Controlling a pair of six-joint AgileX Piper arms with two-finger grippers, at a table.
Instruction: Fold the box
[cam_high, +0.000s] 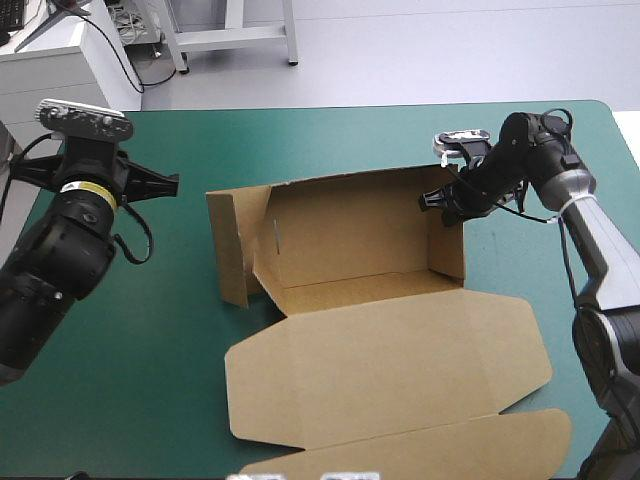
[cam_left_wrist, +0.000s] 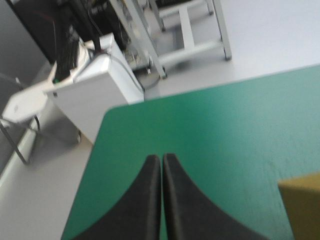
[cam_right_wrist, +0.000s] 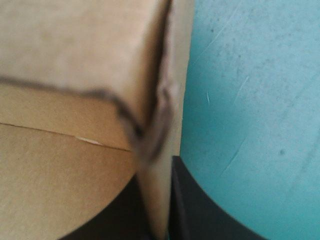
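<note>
Centrally on the table with the teal-green cover stands the box, a cut sheet of brown board. Its back wall and its wall at 3 o'clock are raised. The side flap at 9 o'clock stands splayed outward, not tucked. The lid lies flat toward 6 o'clock, and its outer flap is cut off by the picture's lower edge.

The right gripper, with two broad black fingers, meets the box at about 2 o'clock, on the top of the 3 o'clock wall. In the high view the wrist hides most of the fingers. The right wrist view shows the right gripper pinching that wall, one finger on each face. The box is blurred there and covers the fingertips, with bare cover on the outer side.

The left gripper hangs raised at 9 o'clock, well apart from the box. In its own view the left gripper has its fingers pressed together over bare cover. Only one corner of the box shows there, cut off at the frame.
</note>
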